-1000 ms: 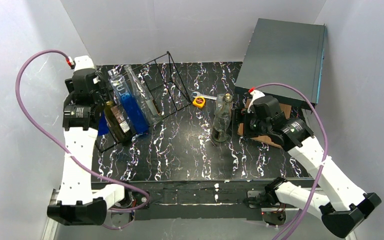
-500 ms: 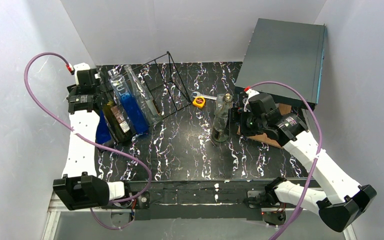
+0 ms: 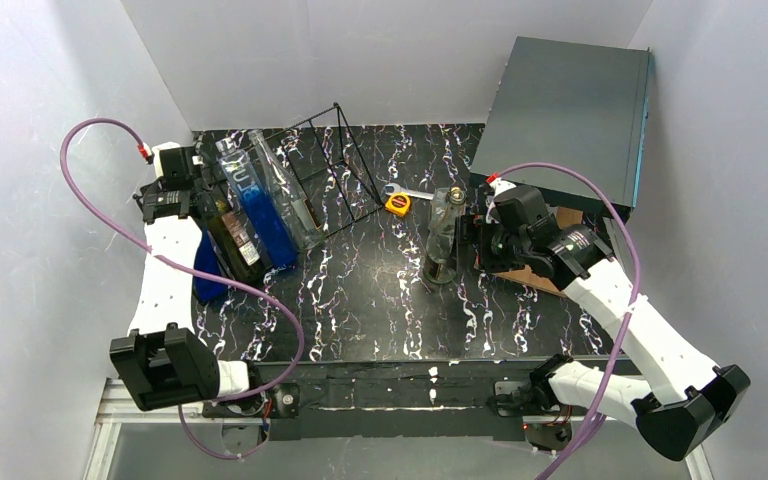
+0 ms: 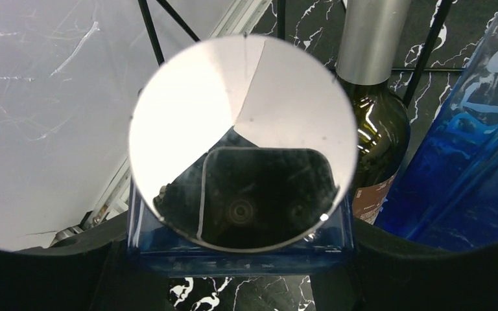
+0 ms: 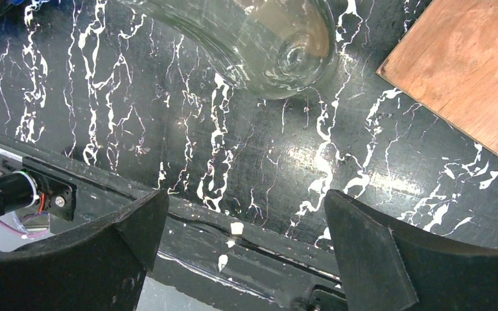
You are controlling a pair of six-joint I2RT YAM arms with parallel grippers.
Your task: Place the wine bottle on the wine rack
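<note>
Left wrist: left gripper [image 4: 240, 259] jaws part-open, clamping blue glass bottle [image 4: 241, 129] at wine rack [image 3: 357, 152], likely seating it | right gripper [image 5: 245, 207] jaws wide, empty, near upright clear bottle [image 3: 443, 245], likely next pick

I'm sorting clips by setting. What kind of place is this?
Likely a robotics lab test cell: white walls box in a black marbled table, with left arm and right arm bolted to its edge, and a staged wine rack.
</note>
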